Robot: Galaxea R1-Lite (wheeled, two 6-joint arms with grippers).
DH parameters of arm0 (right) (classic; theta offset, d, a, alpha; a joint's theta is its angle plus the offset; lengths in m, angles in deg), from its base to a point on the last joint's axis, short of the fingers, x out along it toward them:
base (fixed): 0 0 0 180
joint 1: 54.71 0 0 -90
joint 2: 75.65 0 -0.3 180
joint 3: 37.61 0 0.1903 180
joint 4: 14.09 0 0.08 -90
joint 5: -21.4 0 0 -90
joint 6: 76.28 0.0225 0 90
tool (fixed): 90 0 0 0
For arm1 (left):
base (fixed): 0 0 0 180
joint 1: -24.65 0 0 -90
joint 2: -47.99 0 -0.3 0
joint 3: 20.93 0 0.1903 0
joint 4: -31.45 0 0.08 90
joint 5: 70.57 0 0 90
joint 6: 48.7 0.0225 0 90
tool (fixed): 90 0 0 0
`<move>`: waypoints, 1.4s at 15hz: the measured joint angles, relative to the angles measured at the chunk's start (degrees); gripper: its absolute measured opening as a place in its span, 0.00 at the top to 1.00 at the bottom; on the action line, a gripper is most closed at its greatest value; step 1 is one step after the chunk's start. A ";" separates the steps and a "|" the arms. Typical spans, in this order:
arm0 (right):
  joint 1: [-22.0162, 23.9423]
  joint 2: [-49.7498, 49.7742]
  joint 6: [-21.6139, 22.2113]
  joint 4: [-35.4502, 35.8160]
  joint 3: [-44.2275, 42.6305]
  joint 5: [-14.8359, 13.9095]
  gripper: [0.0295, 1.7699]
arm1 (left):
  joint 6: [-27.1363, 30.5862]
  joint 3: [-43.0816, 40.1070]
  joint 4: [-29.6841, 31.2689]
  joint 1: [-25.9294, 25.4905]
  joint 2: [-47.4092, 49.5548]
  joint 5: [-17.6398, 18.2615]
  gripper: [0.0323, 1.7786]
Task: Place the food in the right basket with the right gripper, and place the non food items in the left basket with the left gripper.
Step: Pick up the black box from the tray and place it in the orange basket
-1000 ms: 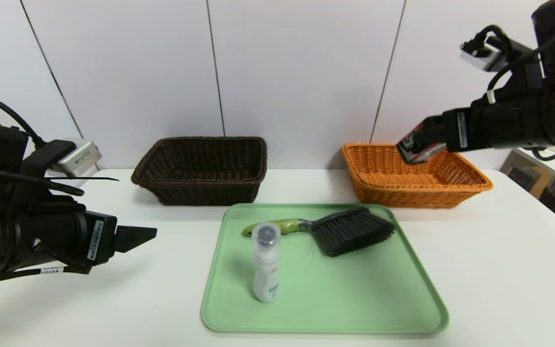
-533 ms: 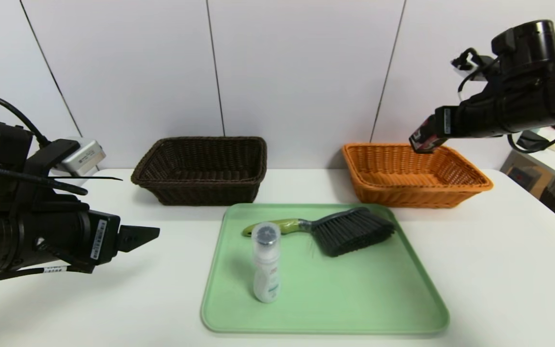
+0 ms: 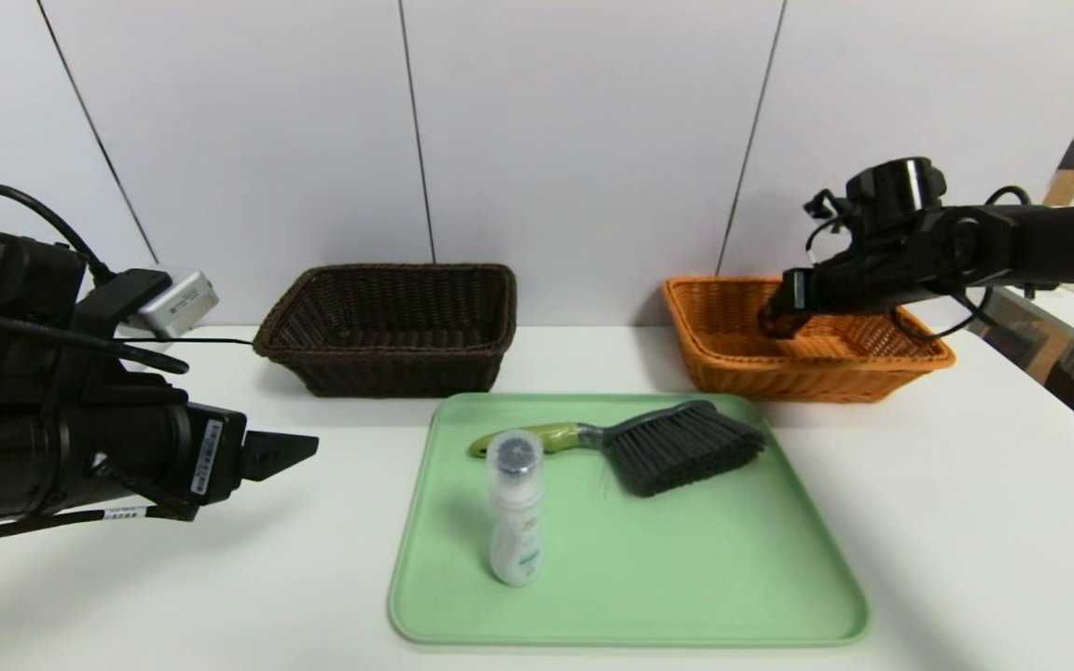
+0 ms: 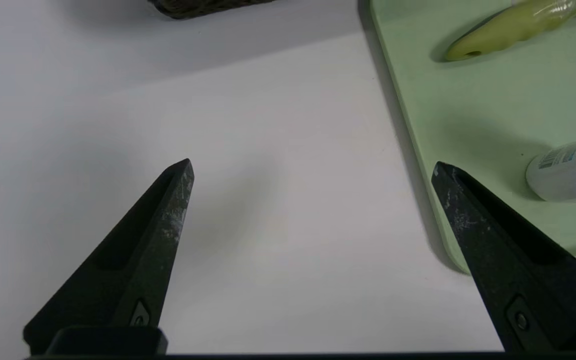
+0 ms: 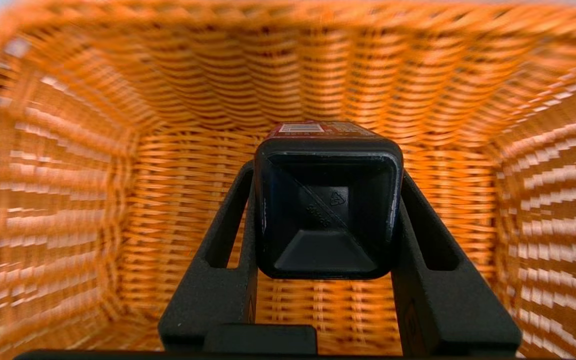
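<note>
Right wrist view shows the right gripper clamped on the food, inside the right basket, walls close around; a recycling mark shows on its black base. At left of the head view, the left gripper hangs wide open over bare table, beside the green tray.

The head view looks forward and down from above the white table, taking in both baskets against the back wall, the green tray in the middle and an arm at each side; the left wrist view sits close behind the left gripper, facing down at bare table with the tray's edge alongside, a patch the head view shares; the right wrist view looks very near along the right gripper into the orange basket, which the head view shows at far right
</note>
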 joint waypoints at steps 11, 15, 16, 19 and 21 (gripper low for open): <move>-0.10 0.71 -0.41 -2.71 1.74 -0.13 0.60 | 0.00 -0.09 0.27 0.28 -0.41 -0.06 0.05; 0.01 1.58 -0.28 -2.51 2.73 -0.41 0.43 | 0.02 -0.20 0.18 0.77 0.00 -0.88 0.05; 0.01 1.82 -0.20 -2.38 2.78 -0.50 0.38 | 0.02 -0.20 0.21 0.99 0.04 -1.08 0.05; 0.11 2.52 -0.48 -2.51 2.93 -0.35 0.27 | 0.00 -0.17 0.18 1.19 0.09 -1.22 0.05; 0.09 3.38 -0.63 -2.23 2.95 -0.24 0.22 | -0.06 -0.20 0.16 1.30 0.13 -1.29 0.05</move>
